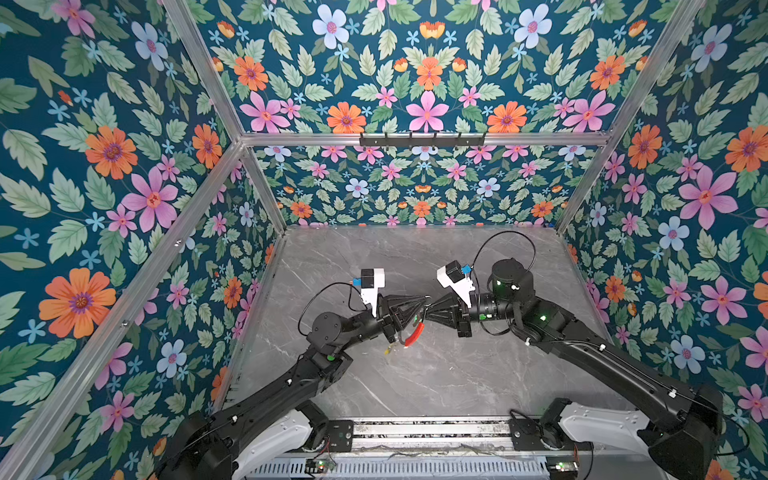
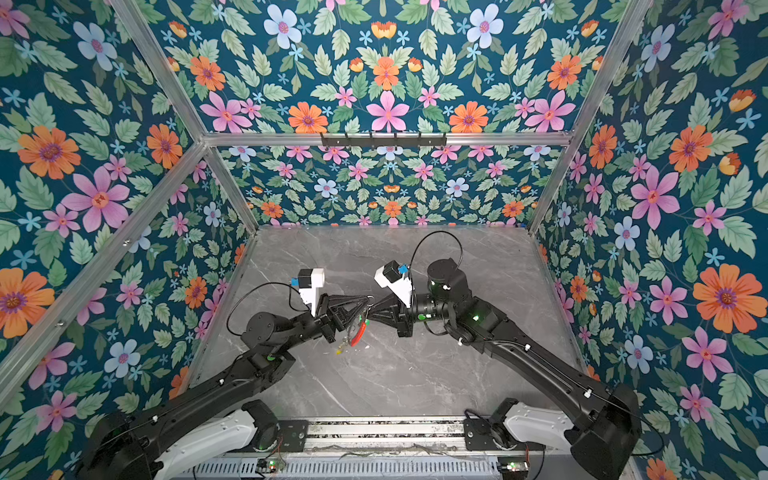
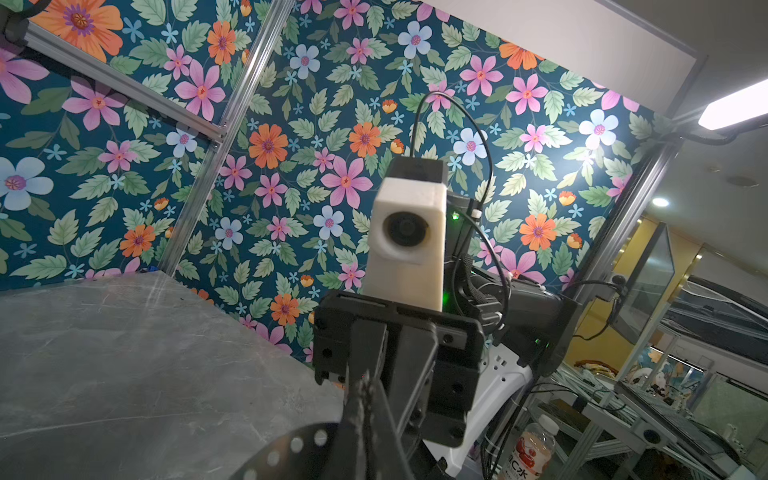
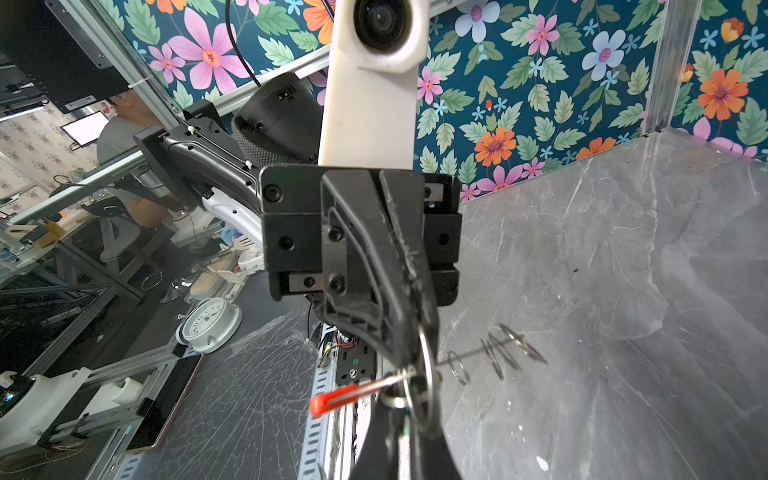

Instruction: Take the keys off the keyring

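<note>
Your left gripper is clenched on the rim of the keyring, at a spot where a silver split ring sits. The hoop hangs from that pinch in mid-air over the middle of the desk, well apart from every edge, with its red arc on the low side. The yellow-tagged key dangles below the hoop, toward the desk's left edge. The green-tagged key shows just under the fingers. Your right gripper is clenched too, tip to tip with the left. I cannot tell whether it pinches a key's ring or only the hoop.

Both keys look still attached, so nothing seems to be off yet. Use the left clamp as a firm, unmoving anchor. With the right, take one key's split ring alone and wind it along its coil rather than tugging straight out. The thin hoop will probably flex and twist in the grip. The spare split rings may slide into your way. Work low, so a freed key drops only a short way.

The desk is grey, marble-look and scuffed, with a few pale specks near its middle. Floral panels in an aluminium frame close off its left, back and right, and a black hook rail sits on the back crossbar.
</note>
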Robot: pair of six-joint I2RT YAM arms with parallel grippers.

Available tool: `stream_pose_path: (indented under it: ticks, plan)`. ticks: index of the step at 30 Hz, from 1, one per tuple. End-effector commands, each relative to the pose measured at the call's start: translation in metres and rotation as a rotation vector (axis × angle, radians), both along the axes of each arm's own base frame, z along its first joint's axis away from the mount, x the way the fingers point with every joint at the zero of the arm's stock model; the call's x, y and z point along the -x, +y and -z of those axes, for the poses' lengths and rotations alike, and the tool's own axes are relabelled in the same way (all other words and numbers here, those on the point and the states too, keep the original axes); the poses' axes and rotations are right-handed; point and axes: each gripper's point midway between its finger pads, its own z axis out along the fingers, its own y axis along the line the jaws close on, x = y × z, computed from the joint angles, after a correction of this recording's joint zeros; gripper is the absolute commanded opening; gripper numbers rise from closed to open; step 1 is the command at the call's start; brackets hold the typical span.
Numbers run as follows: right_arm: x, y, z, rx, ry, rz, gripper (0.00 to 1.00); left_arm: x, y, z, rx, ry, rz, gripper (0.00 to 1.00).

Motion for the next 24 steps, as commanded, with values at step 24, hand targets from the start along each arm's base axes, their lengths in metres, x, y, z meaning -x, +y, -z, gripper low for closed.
stream_pose_path:
  ticks: [24]
  plan:
    - [0.001,-0.011,0.001,0.011,-0.047,0.073,0.0,-0.002,0.013,-0.003,-0.003,-0.05,-0.099,0.0]
